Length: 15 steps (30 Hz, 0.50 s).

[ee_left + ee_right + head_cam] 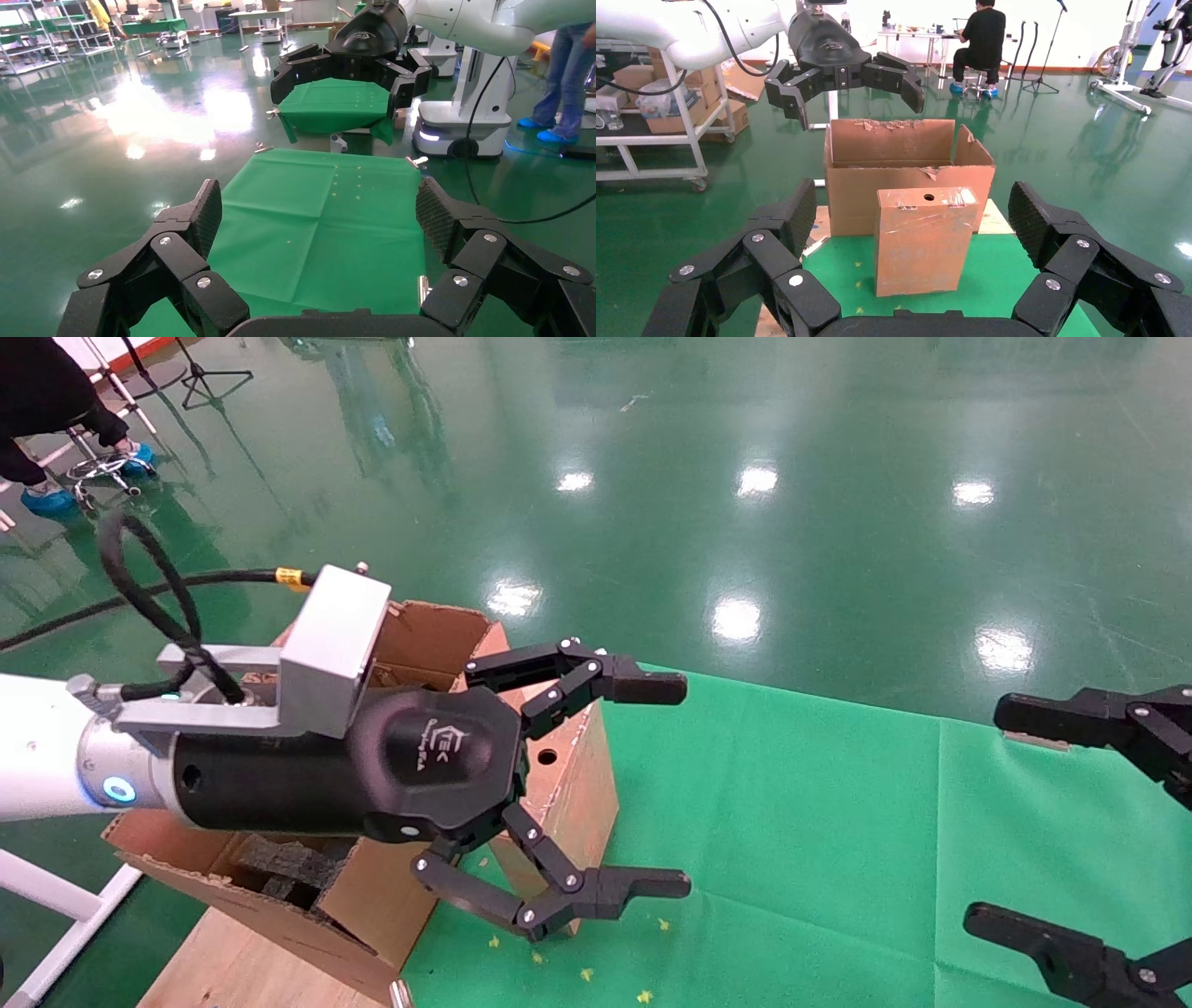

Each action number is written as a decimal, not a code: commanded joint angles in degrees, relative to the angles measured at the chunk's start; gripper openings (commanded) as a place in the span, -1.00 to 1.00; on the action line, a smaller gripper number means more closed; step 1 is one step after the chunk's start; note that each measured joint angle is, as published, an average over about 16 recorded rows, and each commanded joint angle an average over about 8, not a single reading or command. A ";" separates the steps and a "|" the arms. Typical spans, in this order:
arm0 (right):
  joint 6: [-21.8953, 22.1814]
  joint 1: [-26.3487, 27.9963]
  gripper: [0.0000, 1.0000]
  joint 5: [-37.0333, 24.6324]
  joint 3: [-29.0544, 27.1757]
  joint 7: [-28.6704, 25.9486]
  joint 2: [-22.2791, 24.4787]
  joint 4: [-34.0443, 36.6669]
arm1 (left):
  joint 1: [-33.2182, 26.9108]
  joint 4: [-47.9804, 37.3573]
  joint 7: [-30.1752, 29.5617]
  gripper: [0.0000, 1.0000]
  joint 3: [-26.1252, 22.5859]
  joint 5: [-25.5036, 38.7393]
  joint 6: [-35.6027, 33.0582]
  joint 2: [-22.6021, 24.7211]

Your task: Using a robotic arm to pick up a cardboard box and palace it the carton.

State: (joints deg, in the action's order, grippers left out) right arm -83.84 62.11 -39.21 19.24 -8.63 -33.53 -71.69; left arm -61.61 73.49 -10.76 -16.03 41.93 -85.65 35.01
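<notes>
Left gripper [684,784] hovering wide open above the carton [905,172] and cardboard box [921,239], holding nothing.

Robotic arm [37,756] is reaching in from the left, its spread fingers hanging over the box without touching it. The cardboard box is standing upright on the green-covered worktop [838,822], round hole in its top face, just beside the carton's near wall. Black foam [289,868] is lying inside the carton. Right gripper [1010,822] is sitting open at the worktop's right, well apart.
</notes>
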 commanded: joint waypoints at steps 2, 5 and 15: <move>0.00 0.00 1.00 0.00 0.00 0.00 0.00 0.00 | 0.00 0.00 0.00 1.00 0.00 0.00 0.00 0.00; 0.00 0.00 1.00 0.00 0.00 0.00 0.00 0.00 | 0.00 0.00 0.00 1.00 0.00 0.00 0.00 0.00; 0.00 0.00 0.89 0.00 0.00 0.00 0.00 0.00 | 0.01 0.01 0.00 1.00 0.00 0.02 0.00 -0.01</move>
State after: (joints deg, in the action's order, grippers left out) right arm -83.84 62.11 -39.21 19.24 -8.63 -33.53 -71.68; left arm -61.79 73.49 -10.79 -16.16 42.59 -85.47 34.76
